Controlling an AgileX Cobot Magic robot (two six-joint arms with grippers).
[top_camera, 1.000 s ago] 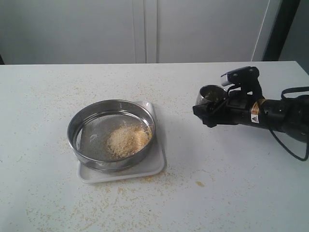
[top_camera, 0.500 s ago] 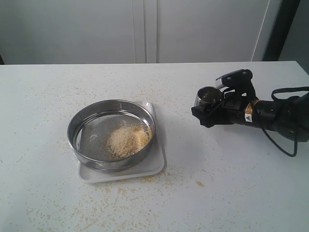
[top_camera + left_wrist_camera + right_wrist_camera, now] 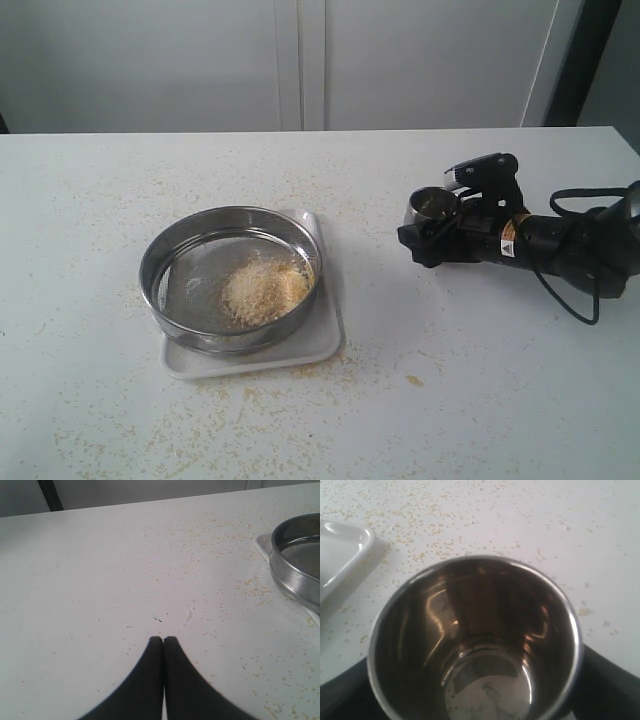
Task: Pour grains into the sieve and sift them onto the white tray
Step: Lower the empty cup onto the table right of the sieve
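A white table [image 3: 480, 400] is dusted with spilled granules. The sieve [image 3: 160, 262] sits on the white tray [image 3: 312, 350], with the grains [image 3: 262, 290] heaped on its mesh. The right gripper [image 3: 436, 230], clamped around an empty steel cup [image 3: 432, 203], has sunk toward the tabletop, well away. Pouring looks finished and sifting remains. The left gripper [image 3: 163, 641] is pressed closed, holding nothing.

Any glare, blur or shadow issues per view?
Exterior view: even light, soft; the yellowish grains in the wide round steel sieve merge into one patch. Right wrist view: reflections streak the small rounded steel cup inside. Left wrist view: the black left gripper is a featureless silhouette.
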